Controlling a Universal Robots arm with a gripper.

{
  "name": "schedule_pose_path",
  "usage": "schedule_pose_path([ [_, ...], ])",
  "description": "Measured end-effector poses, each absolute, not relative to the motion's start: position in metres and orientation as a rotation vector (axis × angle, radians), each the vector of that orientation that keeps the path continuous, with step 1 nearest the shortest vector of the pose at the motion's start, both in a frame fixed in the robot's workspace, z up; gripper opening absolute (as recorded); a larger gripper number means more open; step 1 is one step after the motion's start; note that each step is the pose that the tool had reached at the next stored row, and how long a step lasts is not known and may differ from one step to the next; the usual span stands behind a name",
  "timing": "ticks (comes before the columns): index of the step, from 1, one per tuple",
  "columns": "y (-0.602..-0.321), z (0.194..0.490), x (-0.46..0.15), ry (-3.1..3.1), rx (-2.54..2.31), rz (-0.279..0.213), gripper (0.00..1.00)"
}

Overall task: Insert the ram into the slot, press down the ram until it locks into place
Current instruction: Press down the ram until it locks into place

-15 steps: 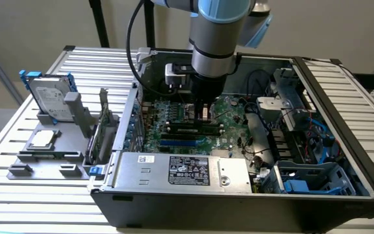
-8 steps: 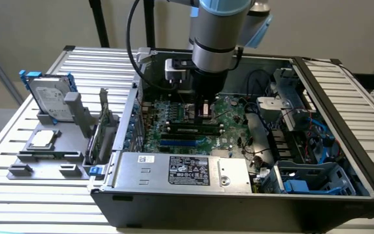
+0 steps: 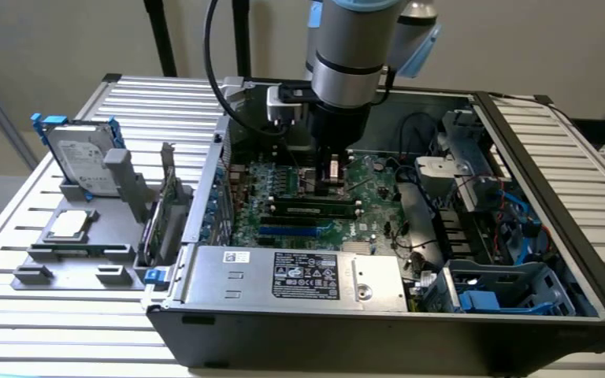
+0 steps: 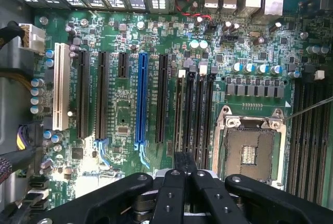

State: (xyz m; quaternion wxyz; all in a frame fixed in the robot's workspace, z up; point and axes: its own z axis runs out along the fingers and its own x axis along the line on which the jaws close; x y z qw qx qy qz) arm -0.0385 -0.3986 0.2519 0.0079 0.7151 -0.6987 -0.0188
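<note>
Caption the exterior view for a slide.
Robot arm's gripper lowered inside an open computer case, above the motherboard memory slots.

I am watching the arm reaching down into the open computer case [image 3: 554,315], with the gripper [image 3: 334,179] hanging low over the green motherboard [image 3: 281,185]. The ram [image 3: 317,211] is lying seated in a black slot [image 3: 313,205] just below the gripper. A hard drive [image 3: 82,161] is standing upright on the grey fixture [image 3: 72,264] at the exterior view's left.
</note>
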Motion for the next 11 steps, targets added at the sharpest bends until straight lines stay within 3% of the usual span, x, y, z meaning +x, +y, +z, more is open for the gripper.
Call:
schedule_pose_path([
  [11,-0.3986,0.2520,-0.0385,-2.184,2.235,-0.059,0.10],
])
